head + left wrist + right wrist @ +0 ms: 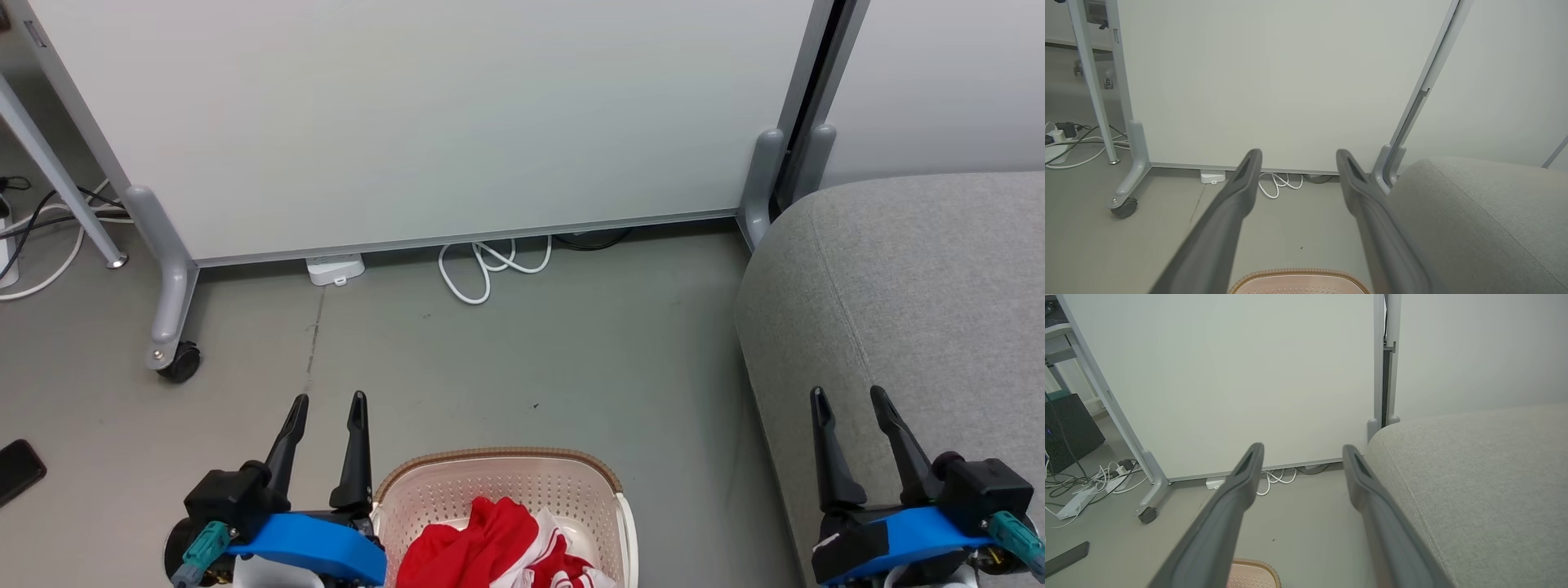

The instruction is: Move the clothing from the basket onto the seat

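Floor: grey floor (pixel 506 359) ahead of me.
Clothing: red-and-white clothing (pixel 490 543) bunched in the basket (pixel 498 454), nearest me; it's crumpled, so I read no long axis or heading.
Left end effector: left end effector (pixel 329 400) spread wide, holding nothing, just left of the basket rim.
Right end effector: right end effector (pixel 845 392) wide too, empty-handed, by the seat's near edge.
Seat: seat (pixel 914 278) on my right, no clothing on the part I see, its edge running away toward the partition (pixel 424 122).
Progress: I judge nothing moved yet; every garment is left to do.
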You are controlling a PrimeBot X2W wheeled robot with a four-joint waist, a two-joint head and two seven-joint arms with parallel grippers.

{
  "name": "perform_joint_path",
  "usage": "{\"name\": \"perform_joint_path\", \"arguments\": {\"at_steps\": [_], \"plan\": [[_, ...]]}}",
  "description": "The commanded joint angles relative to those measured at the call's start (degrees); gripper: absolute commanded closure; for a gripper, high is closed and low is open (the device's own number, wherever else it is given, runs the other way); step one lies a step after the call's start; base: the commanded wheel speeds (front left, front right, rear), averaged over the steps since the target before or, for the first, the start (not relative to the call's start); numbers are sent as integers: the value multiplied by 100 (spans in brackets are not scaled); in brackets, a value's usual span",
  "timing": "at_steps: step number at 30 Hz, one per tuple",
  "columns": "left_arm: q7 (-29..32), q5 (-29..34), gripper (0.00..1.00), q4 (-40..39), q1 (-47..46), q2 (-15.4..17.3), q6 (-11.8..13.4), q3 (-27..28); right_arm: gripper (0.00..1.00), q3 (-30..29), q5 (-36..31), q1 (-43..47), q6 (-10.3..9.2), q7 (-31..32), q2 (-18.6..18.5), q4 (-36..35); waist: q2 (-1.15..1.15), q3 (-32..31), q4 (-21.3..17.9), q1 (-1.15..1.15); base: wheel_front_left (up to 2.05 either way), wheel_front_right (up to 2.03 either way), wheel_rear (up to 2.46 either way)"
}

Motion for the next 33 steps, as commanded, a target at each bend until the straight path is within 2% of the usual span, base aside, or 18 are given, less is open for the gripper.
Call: {"name": "perform_joint_path", "arguments": {"at_steps": [1, 25, 33], "plan": [[-57, 140, 0, 5, -102, 8, -39, -12, 0, -10, -151, 20, 13, -48, -35, 4, 0, 1, 3, 0, 0, 0, 0], [-309, 839, 0, 144, -84, -77, -40, 20, 0, 51, -1142, 48, 16, -252, -38, 58, 0, 10, 49, 0, 0, 0, 0], [-303, 826, 0, 147, -84, -84, -32, 57, 0, 69, -1086, 39, 15, -265, -37, 83, 0, 17, 37, 0, 0, 0, 0]]}}
